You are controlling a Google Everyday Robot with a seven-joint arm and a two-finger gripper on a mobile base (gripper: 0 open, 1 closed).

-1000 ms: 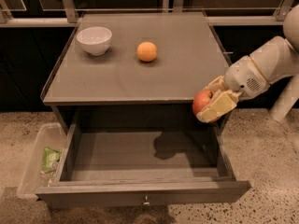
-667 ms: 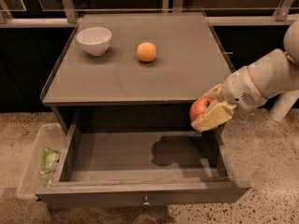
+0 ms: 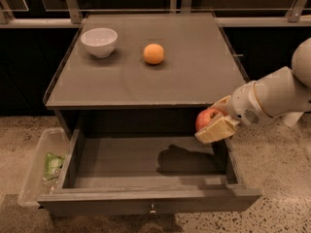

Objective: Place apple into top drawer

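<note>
Lowered end effector [image 3: 216, 120] holds apple [image 3: 206, 117] over open top drawer [image 3: 146, 195].

The tool [image 3: 217, 125], over the right side of the open top drawer [image 3: 97, 203], covers part of the apple [image 3: 206, 116] it grips. Its arm [image 3: 277, 98] runs off the right edge. The green thing [image 3: 51, 165] in the bin [image 3: 30, 176] is too blurry to name.

Red apple [image 3: 207, 116] in cream gripper [image 3: 216, 121] over grey-brown top drawer [image 3: 116, 199], rt.
</note>
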